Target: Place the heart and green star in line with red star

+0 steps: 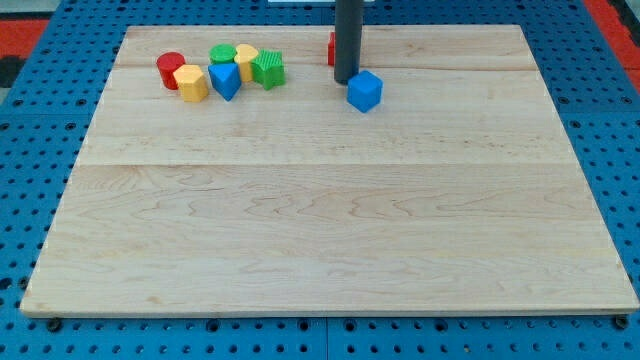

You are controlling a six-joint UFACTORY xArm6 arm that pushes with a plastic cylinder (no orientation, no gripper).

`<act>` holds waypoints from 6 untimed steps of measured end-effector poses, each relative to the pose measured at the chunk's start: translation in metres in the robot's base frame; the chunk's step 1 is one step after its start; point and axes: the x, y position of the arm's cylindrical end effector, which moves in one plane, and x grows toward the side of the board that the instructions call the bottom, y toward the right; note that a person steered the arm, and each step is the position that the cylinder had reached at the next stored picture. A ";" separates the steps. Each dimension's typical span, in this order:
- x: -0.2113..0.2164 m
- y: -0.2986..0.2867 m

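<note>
My tip [346, 80] rests on the wooden board [330, 220] near the view's top centre. It stands just left of a blue cube [365, 91] and seems to touch it. A red block [332, 47], mostly hidden behind the rod, sits just above the tip; its shape cannot be made out. The yellow heart [246, 61] and the green star [268, 69] lie side by side in a cluster at the view's top left, well left of the tip.
The same cluster holds a red cylinder [170, 68], a yellow hexagon [191, 83], a blue triangle [225, 80] and a round green block [222, 53]. A blue pegboard [40, 120] surrounds the board.
</note>
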 end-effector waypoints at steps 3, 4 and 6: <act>-0.057 -0.145; -0.052 -0.102; -0.020 -0.043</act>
